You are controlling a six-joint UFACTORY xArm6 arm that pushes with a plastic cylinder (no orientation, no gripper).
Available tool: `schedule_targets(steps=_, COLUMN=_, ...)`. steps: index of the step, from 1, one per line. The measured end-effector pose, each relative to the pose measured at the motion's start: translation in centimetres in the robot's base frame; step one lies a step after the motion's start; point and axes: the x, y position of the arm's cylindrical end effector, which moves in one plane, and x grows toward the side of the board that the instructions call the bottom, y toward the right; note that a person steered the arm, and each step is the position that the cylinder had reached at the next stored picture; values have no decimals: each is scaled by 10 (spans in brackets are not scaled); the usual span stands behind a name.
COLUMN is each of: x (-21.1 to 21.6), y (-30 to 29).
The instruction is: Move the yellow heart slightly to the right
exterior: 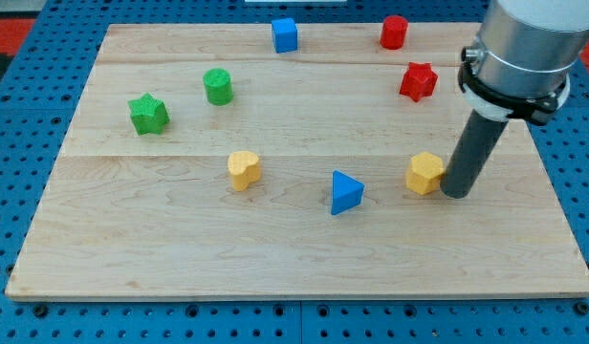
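Blue triangle [346,192] sits left of my upright tip [455,194] (no hand), apart from yellow hexagon [425,173].

Green star [148,114], green cylinder [218,86] (view's left); blue cube [285,34]; red cylinder [394,32]; red star [418,81]; blue triangle [346,192].

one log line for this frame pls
tip: right of yellow hexagon, close beside | yellow heart: left of blue triangle, untouched | push: not started

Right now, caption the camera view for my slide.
My tip rests right of the yellow hexagon block, far from the yellow heart block.
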Motion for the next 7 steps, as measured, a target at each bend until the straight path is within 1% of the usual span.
schedule_targets(steps=1, x=-20, y=5)
schedule_targets(steps=2, x=-78, y=-3)
schedule_targets(steps=3, x=-89, y=-98)
schedule_targets(steps=4, x=-85, y=-196)
schedule_targets(steps=5, x=-84, y=-264)
schedule_targets(steps=6, x=-46, y=-264)
schedule_targets(steps=7, x=-30, y=-260)
